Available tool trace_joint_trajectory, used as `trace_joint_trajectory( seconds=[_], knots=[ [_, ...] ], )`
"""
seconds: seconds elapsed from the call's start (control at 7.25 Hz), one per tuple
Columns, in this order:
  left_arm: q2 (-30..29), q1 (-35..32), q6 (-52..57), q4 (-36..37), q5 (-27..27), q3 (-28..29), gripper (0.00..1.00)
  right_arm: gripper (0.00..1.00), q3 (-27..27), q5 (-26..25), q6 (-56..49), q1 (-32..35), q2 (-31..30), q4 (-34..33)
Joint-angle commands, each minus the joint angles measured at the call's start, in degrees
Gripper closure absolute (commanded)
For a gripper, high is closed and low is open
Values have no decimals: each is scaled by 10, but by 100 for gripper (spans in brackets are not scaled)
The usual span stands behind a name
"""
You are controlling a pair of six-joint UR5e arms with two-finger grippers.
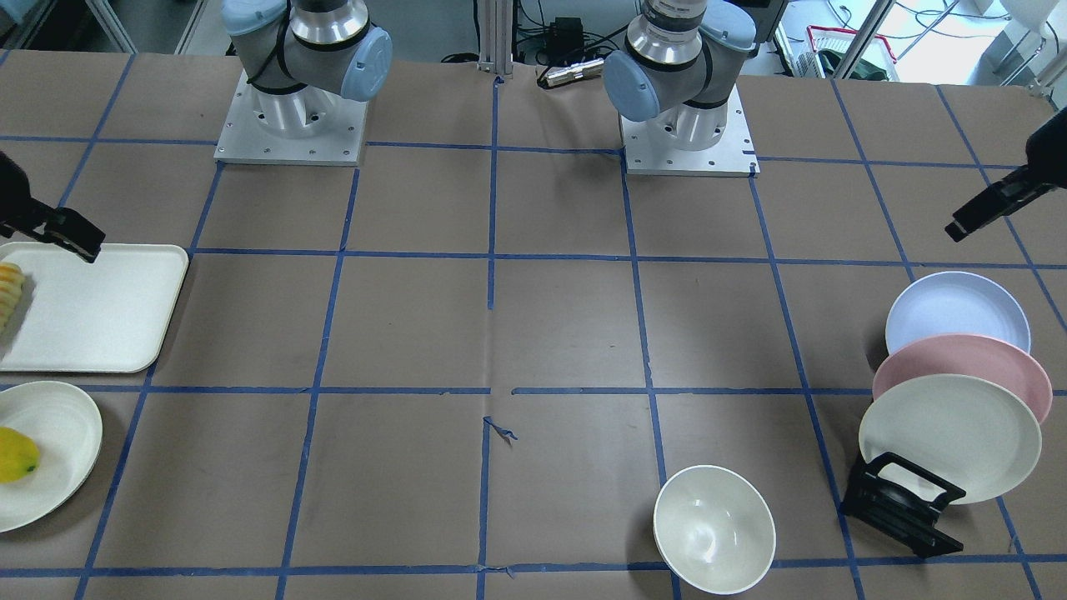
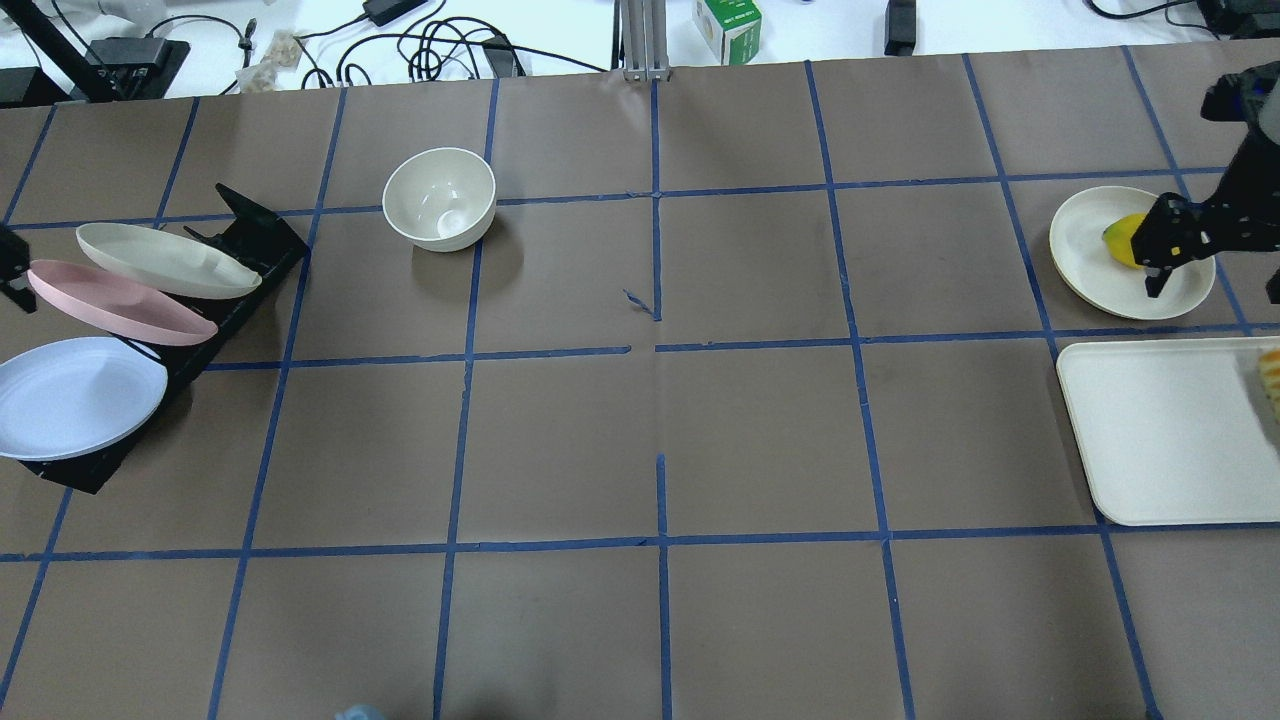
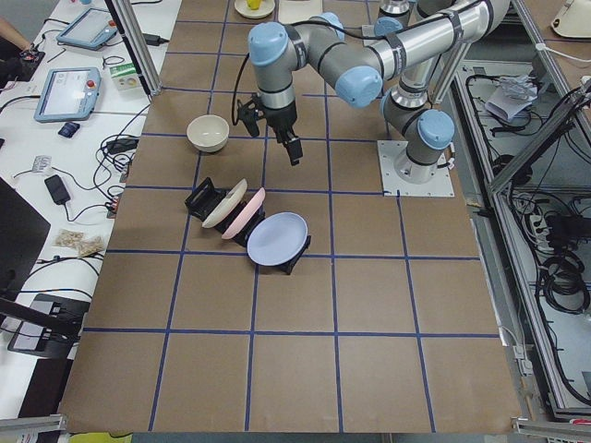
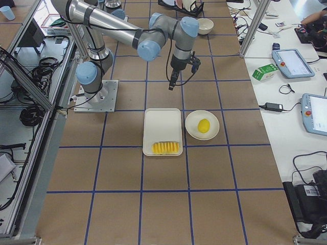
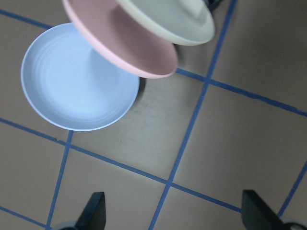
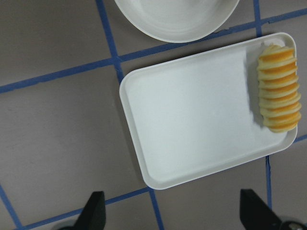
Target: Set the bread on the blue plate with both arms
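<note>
Left gripper point(image 1: 969, 222), right gripper point(image 1: 77, 237), raised, jaws spread

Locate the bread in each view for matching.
Exterior front-facing: the bread at the far left edge, cut off, on the cream tray.
Overhead exterior: bread at far right edge, cut off.
Exterior left: cannot make it out.
Exterior right: bread at centre, on the tray's near end.
Left wrist: not in it.
Right wrist: bread upper right, at the tray's end.
Shared landmark: the cream tray.

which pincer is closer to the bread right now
Right. The right pincer hangs near the tray holding the bread; the left pincer is at the opposite end, by the blue plate.
</note>
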Motion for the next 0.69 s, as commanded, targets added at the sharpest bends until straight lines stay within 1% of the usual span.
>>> trace_joint_trajectory(
  seconds=[0.0,0.14,0.28,0.41,0.55],
  knots=[
    [-54,102,1,65,1,-11,0,0,8,2,-162,-86,56,-88],
    [-81,127,1,96,4,-18,0,0,9,2,-222,-124,86,-131],
    [-110,143,1,137,2,-21,0,0,9,3,-259,-156,126,-168],
    [-139,142,-8,176,0,-33,0,0,9,3,-280,-172,154,-200],
    [-158,140,-10,205,-7,-44,0,0,9,2,-289,-175,167,-207]
  ],
)
